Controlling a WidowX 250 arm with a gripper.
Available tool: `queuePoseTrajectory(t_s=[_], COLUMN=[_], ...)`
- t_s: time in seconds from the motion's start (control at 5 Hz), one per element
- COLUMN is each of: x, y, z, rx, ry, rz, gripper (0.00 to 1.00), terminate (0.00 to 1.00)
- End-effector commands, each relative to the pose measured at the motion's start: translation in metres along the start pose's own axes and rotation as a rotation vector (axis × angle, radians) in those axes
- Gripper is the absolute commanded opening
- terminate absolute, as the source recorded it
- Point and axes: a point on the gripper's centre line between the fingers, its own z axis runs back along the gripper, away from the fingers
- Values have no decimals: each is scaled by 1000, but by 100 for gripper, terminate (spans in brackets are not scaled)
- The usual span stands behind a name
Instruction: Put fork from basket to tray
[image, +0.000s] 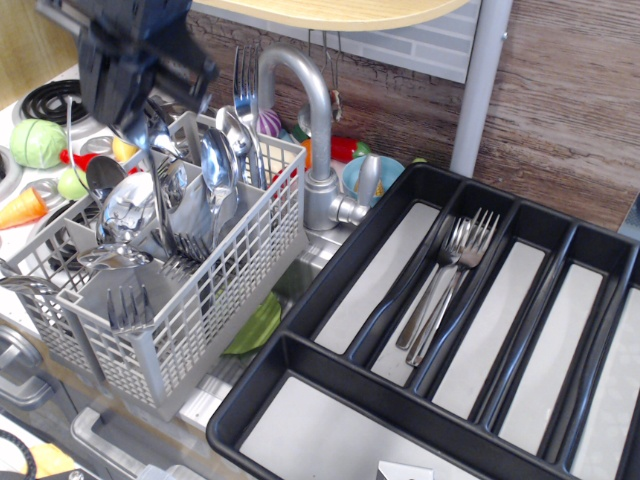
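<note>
The light grey lattice basket (205, 300) stands at the left, full of spoons (215, 165) and forks. My black gripper (142, 122) hangs above its back-left compartments, with its jaws closed on the top of a slim silver fork (160, 205). The fork's thin handle hangs straight down, and its lower end is still among the cutlery in the basket. The large black tray (375, 270) lies at the right. Two or three forks (450, 280) lie in its second long compartment.
A silver faucet (310, 110) stands between basket and tray. More forks (128, 305) stand tines up in the basket's front compartment, and one (245, 80) stands at the back. Toy vegetables (35, 140) lie at far left. A green item (255, 325) lies under the basket.
</note>
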Motion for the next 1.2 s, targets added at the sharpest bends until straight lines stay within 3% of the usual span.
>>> queuePoseTrajectory(t_s=[0.0, 0.2, 0.6, 1.0], x=[-5, -1, 18, 34], y=[-4, -31, -91, -132], z=[64, 74, 28, -3], rx=[16, 31, -95, -230], ry=[7, 4, -20, 25], rz=[82, 68, -39, -10], gripper=[0, 0, 0, 0], terminate=[0, 0, 0, 0])
